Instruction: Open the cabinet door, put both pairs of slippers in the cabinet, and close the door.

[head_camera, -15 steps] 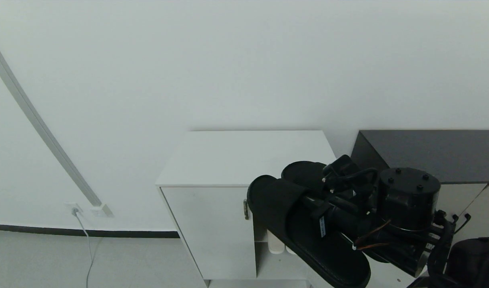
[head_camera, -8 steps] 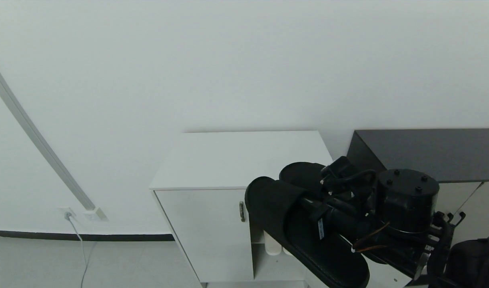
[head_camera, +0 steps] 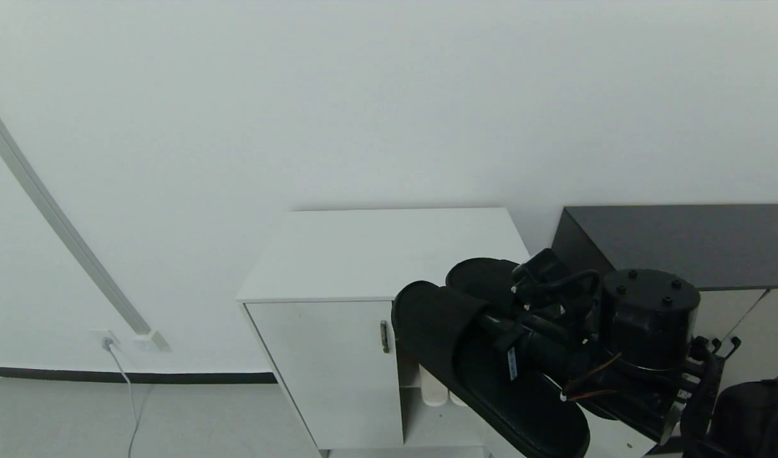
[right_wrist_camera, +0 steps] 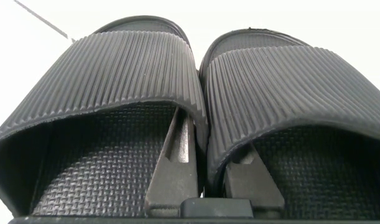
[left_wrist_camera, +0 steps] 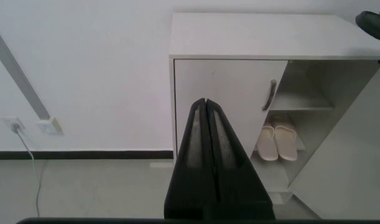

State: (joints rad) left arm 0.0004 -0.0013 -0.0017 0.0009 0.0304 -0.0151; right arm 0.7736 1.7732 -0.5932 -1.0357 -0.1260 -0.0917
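A: Slippers first: where's the black pair (head_camera: 446, 331)?
B: Clamped in the right gripper (right_wrist_camera: 205, 162), one finger inside each slipper with the inner walls pinched between them. It's held just before the cabinet (head_camera: 376, 254), level with its top.
A: And the white pair (left_wrist_camera: 277, 142)?
B: Inside the cabinet, on a shelf in its open half.
A: Left gripper (left_wrist_camera: 206, 143)?
B: Fingers pressed together, empty, facing the cabinet's shut door (left_wrist_camera: 227, 99).

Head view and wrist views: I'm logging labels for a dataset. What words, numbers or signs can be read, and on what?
No text can be read.
A small tag on the right arm's wiring is too small to read.
No print shows on the black slippers, the cabinet or the pale slippers inside it.
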